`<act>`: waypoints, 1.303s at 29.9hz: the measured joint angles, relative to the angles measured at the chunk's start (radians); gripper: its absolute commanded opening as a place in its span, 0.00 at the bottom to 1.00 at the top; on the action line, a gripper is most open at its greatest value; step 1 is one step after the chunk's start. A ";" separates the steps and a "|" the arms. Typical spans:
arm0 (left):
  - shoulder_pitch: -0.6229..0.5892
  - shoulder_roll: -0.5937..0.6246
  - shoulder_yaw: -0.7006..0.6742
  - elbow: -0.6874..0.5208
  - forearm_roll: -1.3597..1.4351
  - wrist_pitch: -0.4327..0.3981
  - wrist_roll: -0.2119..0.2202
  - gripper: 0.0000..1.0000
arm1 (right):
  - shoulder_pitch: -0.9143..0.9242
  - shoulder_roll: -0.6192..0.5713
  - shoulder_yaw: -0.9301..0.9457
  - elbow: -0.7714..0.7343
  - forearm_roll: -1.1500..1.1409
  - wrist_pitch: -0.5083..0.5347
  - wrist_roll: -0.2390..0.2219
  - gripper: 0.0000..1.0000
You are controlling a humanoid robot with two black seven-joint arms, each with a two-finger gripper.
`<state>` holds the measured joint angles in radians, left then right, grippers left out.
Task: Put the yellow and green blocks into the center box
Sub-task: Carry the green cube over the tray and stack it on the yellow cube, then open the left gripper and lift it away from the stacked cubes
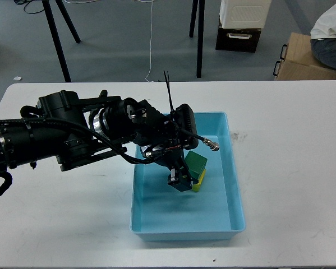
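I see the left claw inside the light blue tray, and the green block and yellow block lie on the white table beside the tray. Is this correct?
Not quite. The head view shows the green block and yellow block inside the light blue tray, not on the white table. The left claw is inside the tray, as you say.

The tray (235,168) is looking like smooth, faintly glossy plastic — the table (291,129) is showing matt white. At one o'clock, a box (302,59) is looking like plain cardboard — dull brown.

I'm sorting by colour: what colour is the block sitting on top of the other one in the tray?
Dark green: the green block rests on the yellow block, seen in the head view.
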<state>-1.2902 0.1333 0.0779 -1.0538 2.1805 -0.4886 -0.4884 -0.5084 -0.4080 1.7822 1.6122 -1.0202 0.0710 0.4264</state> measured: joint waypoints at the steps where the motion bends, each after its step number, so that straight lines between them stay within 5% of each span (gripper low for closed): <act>1: -0.003 0.012 -0.001 -0.009 -0.006 0.000 0.000 1.00 | 0.004 0.000 -0.003 0.000 0.000 0.000 0.000 0.98; 10: -0.019 0.131 -0.104 -0.175 -0.177 0.000 0.000 1.00 | 0.055 -0.003 -0.072 0.011 0.001 0.014 0.000 0.99; 17: 0.063 0.192 -0.347 -0.179 -0.490 0.000 0.000 1.00 | 0.180 -0.002 -0.226 0.017 0.002 0.016 0.000 0.99; 29: 0.668 0.256 -1.003 -0.168 -0.789 0.000 0.000 1.00 | 0.463 0.078 -0.340 0.015 0.083 0.015 -0.043 0.99; 31: 0.735 0.249 -1.045 -0.175 -0.876 0.046 0.000 1.00 | 0.495 0.110 -0.344 0.015 0.196 0.017 -0.072 0.99; 36: 0.867 0.233 -1.064 -0.193 -1.160 0.325 0.000 1.00 | 0.518 0.145 -0.334 0.016 0.568 0.072 -0.212 0.99; 39: 0.942 0.215 -1.068 -0.228 -1.407 0.376 0.019 1.00 | 0.518 0.148 -0.316 0.016 0.747 0.089 -0.248 0.99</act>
<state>-0.3481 0.3483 -0.9897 -1.2816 0.7735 -0.1127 -0.4697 0.0091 -0.2599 1.4657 1.6287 -0.2736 0.1605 0.1781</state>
